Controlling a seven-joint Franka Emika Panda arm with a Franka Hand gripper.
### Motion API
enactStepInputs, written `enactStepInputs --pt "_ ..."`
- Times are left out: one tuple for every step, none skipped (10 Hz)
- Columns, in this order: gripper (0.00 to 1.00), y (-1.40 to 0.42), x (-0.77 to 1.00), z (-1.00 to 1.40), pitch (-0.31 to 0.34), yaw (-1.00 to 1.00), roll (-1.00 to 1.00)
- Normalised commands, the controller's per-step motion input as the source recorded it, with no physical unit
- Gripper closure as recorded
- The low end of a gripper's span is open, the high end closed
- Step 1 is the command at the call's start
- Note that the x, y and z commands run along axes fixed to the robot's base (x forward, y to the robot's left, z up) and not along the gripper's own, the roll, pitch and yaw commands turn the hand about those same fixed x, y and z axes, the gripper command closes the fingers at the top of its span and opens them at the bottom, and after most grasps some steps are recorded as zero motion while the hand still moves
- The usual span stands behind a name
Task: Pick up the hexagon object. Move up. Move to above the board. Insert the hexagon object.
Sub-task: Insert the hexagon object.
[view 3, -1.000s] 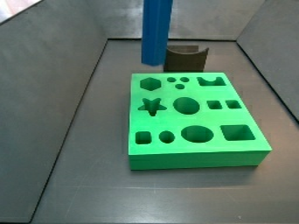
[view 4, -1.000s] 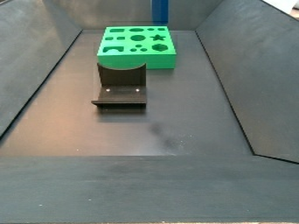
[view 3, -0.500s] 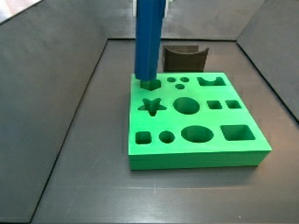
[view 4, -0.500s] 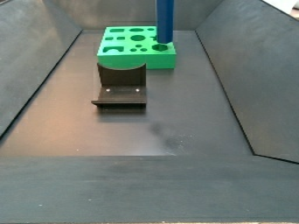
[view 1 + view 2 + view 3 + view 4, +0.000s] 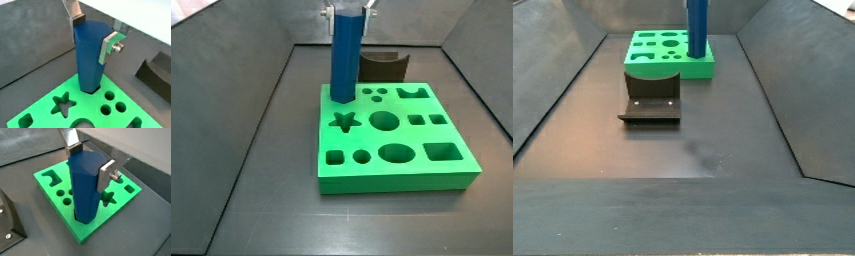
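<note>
The hexagon object [image 5: 345, 60], a tall blue prism rod, stands upright with its lower end inside the hexagon hole at a corner of the green board [image 5: 392, 180]. Both wrist views show the rod [image 5: 90, 60] [image 5: 85, 188] sunk into the board [image 5: 43, 110] [image 5: 90, 228]. My gripper [image 5: 92, 36] [image 5: 90, 162] is shut on the rod's top end, one silver finger on each side of it. In a side view the gripper [image 5: 349, 10] shows at the frame's upper edge. In the side view with the fixture in front, only a bit of the gripper shows.
The dark fixture [image 5: 385, 66] [image 5: 651, 105] stands on the floor close to the board, also seen in both wrist views [image 5: 157, 72] [image 5: 10, 223]. Sloping grey walls [image 5: 780, 90] enclose the floor. Other cut-outs, a star [image 5: 344, 122] among them, lie beside the rod.
The rod has come down from above the board into the hexagon hole and sunk lower. The gripper has dropped into view at the top of a side view.
</note>
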Motion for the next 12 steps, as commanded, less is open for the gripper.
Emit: enactStepInputs --pt "1.0 0.15 0.18 -0.4 0.0 0.13 0.0" --pt "1.0 0.06 0.22 -0.42 -0.001 0.0 0.0" --pt "1.0 0.04 0.38 -0.39 -0.034 0.0 0.0" --pt "1.0 0.0 0.15 -0.49 -0.127 -0.02 0.0" --pt "1.0 -0.08 0.0 -0.7 -0.157 -0.12 0.06" --pt "1.0 -0.14 -0.26 -0.85 -0.153 -0.12 0.12" --pt "1.0 -0.14 -0.13 -0.89 -0.114 -0.05 0.18" --pt "1.0 -0.16 -0.19 -0.89 -0.106 -0.03 0.21" --pt "1.0 -0.14 -0.05 -0.73 -0.091 0.0 0.18" --pt "1.0 0.0 0.0 0.0 -0.014 0.0 0.0" --pt "1.0 0.0 0.0 0.0 0.024 0.0 0.0" --pt "1.0 0.0 0.0 0.0 0.0 0.0 0.0"
